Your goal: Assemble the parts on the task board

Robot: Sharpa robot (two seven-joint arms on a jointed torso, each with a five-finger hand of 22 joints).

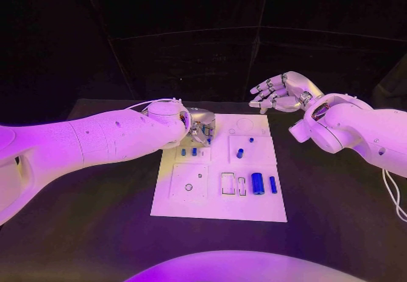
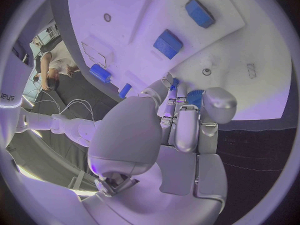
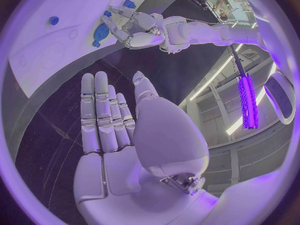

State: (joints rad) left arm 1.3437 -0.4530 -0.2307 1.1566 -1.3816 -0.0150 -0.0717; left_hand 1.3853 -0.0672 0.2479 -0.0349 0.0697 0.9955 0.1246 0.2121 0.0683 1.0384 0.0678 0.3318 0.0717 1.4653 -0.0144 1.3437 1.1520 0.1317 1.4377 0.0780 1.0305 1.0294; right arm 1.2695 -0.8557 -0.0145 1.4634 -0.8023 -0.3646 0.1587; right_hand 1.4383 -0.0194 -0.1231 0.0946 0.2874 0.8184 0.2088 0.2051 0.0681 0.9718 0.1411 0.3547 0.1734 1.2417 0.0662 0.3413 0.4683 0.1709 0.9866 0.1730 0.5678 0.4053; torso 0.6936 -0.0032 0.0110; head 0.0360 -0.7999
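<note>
The white task board (image 1: 222, 208) lies in the middle of the black table (image 1: 339, 200), with small blue parts resting in its recesses: two short pieces (image 1: 188, 151) near the left hand, one peg (image 1: 239, 154) toward the centre, and a larger cylinder (image 1: 257, 181) beside a thinner one (image 1: 273, 184) on the near right. The left hand (image 1: 197, 126) reaches down onto the far left corner of the board, fingers curled over a blue part (image 2: 195, 96) at its fingertips; whether it grasps that part cannot be told. The right hand (image 1: 284, 91) hovers above the far right edge of the board, released, its fingers (image 3: 100, 110) extended side by side and holding nothing.
</note>
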